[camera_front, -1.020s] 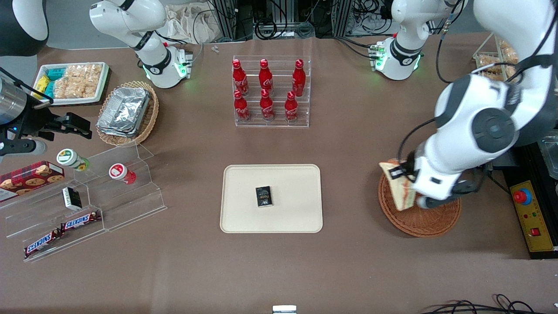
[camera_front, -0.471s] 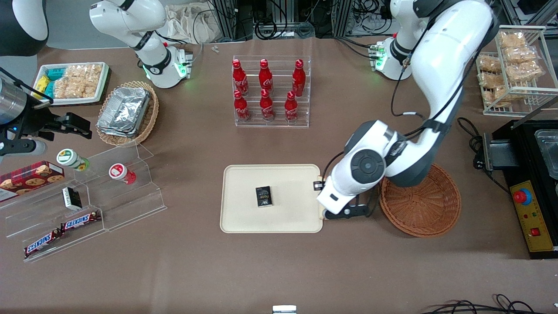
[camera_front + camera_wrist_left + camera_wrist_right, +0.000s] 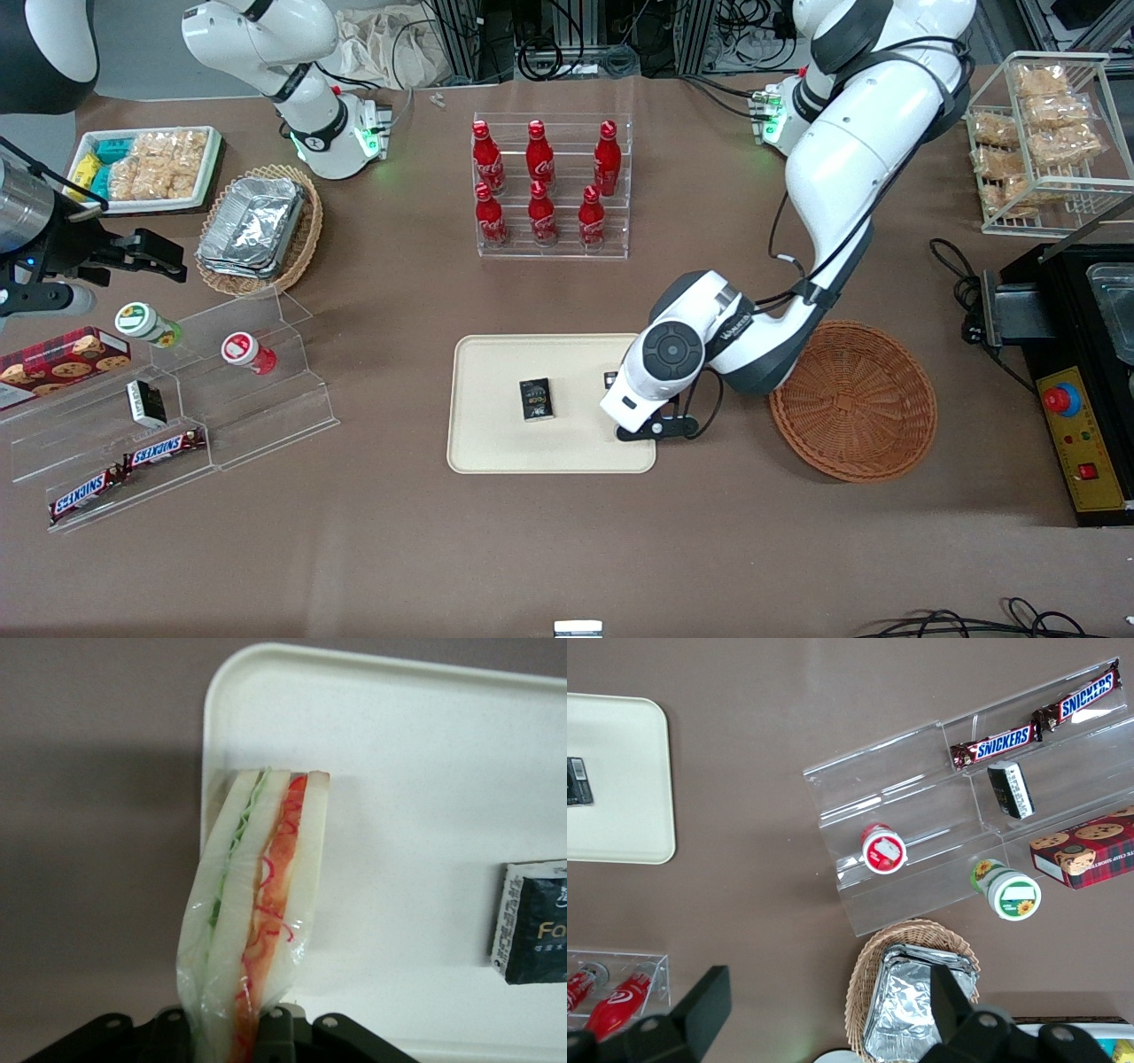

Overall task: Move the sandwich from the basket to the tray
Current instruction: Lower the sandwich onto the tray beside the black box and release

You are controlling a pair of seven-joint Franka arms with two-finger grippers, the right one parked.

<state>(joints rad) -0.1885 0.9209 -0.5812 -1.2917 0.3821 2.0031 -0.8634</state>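
Brown cloth covers the whole tabletop (image 3: 549,549), and the white working arm (image 3: 842,151) reaches down across it from its base, folding at a big round joint so that its wrist hangs low over the working-arm end of the flat cream-beige rectangular tray (image 3: 496,443). Its pincer (image 3: 232,1032) is closed on the lower end of the wrapped triangular white-bread sandwich (image 3: 257,895), the dark fingers (image 3: 276,1036) pressing the clear film on either side. From the wrist camera the wedge stands on edge, green filling along one seam and orange-red along the other, and it hangs right over the tray's rim, part above the cream surface and part above the brown cloth; I cannot tell whether it touches the tray. From the front the arm hides it completely.

On the tray lies a small black rectangular packet (image 3: 536,398), well apart from the sandwich and nearer the tray's middle. Beside the tray, toward the working arm's end, sits the round reddish-brown woven wicker basket (image 3: 852,403) with only bare weave showing inside. Farther from the front camera stands a clear acrylic rack of six red cola bottles (image 3: 551,186)
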